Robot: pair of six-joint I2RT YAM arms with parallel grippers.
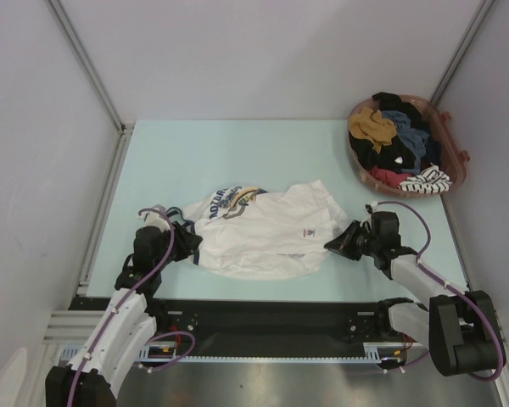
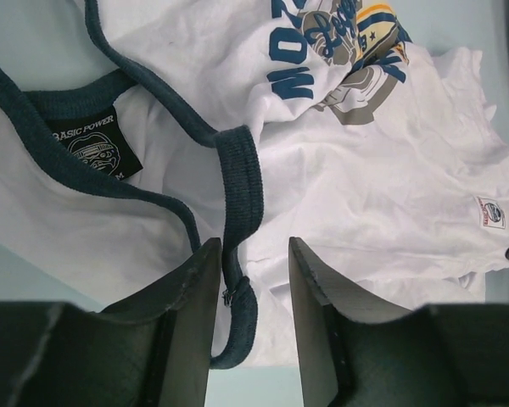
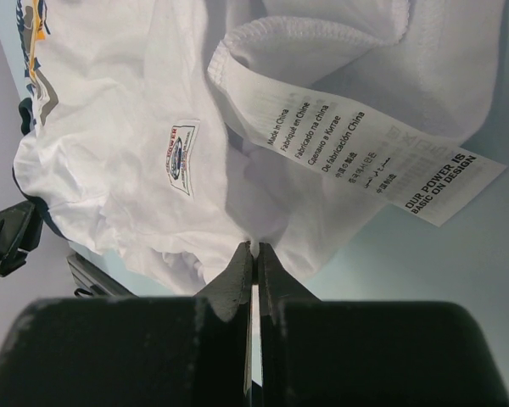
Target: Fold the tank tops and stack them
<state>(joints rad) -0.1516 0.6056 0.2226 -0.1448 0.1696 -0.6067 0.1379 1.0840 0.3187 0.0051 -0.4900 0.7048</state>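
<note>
Spreading the white tank top [image 1: 263,233] before its first fold: lies rumpled near the centre of the desk [image 1: 237,153], a little toward 6 o'clock, print toward 11 and navy neckline at 9. Pinches a thin sliver of white cloth in the right pincer [image 3: 254,250] at the garment's 3 o'clock edge, jaws pressed together, near the long care label [image 3: 365,148]. Straddles the navy strap [image 2: 242,182] with the left pincer [image 2: 253,254] at 9 o'clock, jaws part-way apart and not yet clamped on it. Looks like the flattening stage, well ahead of any stacking. Doing it well likely means closing fully on the strap itself, not on loose white cloth beside it; lifting only enough to clear the desk; then drawing outward toward 9 and 3 together, evenly, so as to pull the middle wrinkles flat without dragging the top sideways. Risks slipping off the thin right-hand pinch if tugged sharply. Leaves the basket [image 1: 458,157] of mixed clothes at 2 o'clock, well apart, out of the action.
</note>
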